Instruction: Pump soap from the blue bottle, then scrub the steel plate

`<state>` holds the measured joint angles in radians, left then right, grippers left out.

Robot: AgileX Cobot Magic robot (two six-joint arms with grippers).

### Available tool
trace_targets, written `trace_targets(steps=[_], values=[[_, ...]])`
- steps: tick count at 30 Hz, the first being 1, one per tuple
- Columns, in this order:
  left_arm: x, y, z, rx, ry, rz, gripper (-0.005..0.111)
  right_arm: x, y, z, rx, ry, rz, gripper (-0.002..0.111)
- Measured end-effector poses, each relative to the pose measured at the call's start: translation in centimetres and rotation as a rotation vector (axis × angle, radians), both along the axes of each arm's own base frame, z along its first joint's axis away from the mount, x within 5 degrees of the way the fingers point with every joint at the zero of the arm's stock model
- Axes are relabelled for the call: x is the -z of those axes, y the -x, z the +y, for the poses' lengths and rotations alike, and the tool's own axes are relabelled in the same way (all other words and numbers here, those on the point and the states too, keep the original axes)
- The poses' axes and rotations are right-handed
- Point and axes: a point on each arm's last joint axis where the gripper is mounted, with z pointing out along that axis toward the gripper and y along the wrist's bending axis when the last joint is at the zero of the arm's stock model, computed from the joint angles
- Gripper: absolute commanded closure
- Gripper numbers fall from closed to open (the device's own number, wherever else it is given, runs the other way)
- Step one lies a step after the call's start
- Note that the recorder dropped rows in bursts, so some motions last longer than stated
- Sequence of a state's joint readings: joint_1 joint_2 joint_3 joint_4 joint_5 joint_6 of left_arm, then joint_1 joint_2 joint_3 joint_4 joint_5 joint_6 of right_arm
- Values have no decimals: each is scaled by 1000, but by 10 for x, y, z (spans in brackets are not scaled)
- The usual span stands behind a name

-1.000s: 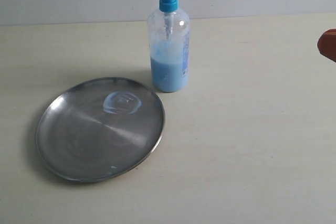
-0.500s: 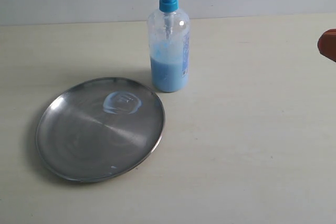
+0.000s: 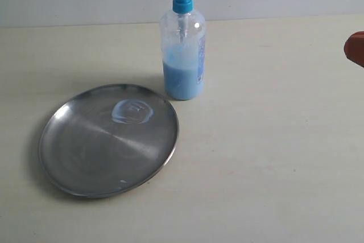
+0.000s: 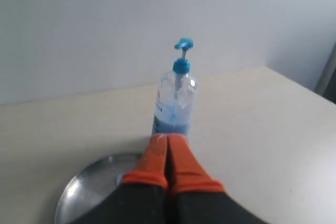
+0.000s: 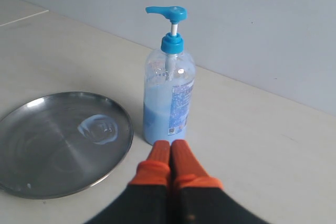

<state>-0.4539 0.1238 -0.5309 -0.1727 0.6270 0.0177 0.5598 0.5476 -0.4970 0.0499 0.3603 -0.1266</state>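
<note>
Right gripper (image 5: 169, 146) hangs above the pale worktop (image 3: 273, 157) with its orange fingers pressed together and nothing between them. It points at the tall clear plastic pump bottle with the blue head (image 3: 182, 55), which it does not touch. The left gripper (image 4: 167, 140) is likewise closed and empty, aimed at the same bottle from the plate side.

The bottle stands upright just beside the far rim of the wide round steel plate (image 3: 96, 152). A pale blue smear of soap (image 3: 132, 111) already lies on the plate, near that rim, so the pumping looks done and some spreading too.

The bottle is tall, narrow and less than half full, so a sideways brush from either arm could topple it onto the plate. The plate rests loose on a smooth worktop: pressure near its rim could tilt it, and a hard stroke could slide it into the bottle. No sponge or cloth is in view.

Against the earlier exterior frames nothing has shifted: bottle, plate, smear and the orange tip at the right edge sit alike.
</note>
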Motion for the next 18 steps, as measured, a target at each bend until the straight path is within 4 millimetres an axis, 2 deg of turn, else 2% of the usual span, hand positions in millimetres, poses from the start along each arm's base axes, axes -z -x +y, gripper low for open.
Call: trace_targets(steps=[6, 11, 18], values=[[16, -8, 4, -109, 154, -272, 107, 0, 0, 0, 0, 0, 0, 108], [34, -15, 6, -211, 156, -331, 107, 0, 0, 0, 0, 0, 0, 108], [58, -25, 10, -361, 46, -315, 107, 0, 0, 0, 0, 0, 0, 108]])
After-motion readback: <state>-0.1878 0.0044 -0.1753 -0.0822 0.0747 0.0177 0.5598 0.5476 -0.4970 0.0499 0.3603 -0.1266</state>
